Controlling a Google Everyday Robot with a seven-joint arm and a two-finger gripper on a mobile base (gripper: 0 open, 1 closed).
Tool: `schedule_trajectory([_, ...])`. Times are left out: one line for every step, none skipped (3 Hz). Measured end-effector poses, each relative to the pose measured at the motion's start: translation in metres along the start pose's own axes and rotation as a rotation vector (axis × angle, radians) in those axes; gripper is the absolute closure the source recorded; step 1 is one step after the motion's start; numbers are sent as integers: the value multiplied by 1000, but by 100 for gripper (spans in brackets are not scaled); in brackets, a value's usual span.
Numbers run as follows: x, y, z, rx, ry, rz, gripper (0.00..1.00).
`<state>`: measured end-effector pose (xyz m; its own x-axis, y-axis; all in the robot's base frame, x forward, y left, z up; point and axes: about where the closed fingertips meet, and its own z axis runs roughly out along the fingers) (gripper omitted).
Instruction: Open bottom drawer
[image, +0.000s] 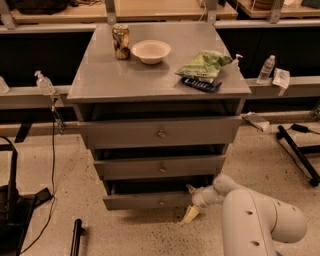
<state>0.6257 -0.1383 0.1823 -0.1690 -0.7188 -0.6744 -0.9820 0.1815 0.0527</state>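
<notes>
I'm looking down on the grey cabinet (100, 82), and the bottom drawer (145, 200) is the lowest of its three fronts, down near the speckled floor, with its small round knob (161, 202) at the centre. A dark gap shows above its front, under the middle drawer (160, 167), and the top drawer (160, 133) is the widest front above that. My arm (260, 220) comes in from the lower right as a bulky white shape, and the gripper (191, 201) is at the right end of the bottom drawer's front, well to the right of the knob. Its claw looks spread: one finger (190, 189) points up by the drawer's upper right corner, and the pale other finger points down toward the floor, with nothing pinched between them. I can't tell whether the upper finger actually touches the drawer edge. On the cabinet top I see a can (120, 42) at the back left, a pale bowl (150, 51) just beside it, and toward the right a green bag (204, 64) lying partly over a dark flat packet (201, 84). A clear pump bottle (44, 83) stands on the ledge to the left and a water bottle (268, 69) on the ledge to the right.
</notes>
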Motion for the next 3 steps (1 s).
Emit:
schedule_trajectory([-7,11,-2,-31,23,-2,0])
schedule_trajectory([-15,17,-9,-29,34,-14,0])
schedule_trajectory([-20,31,-15,-20,28,-11,0])
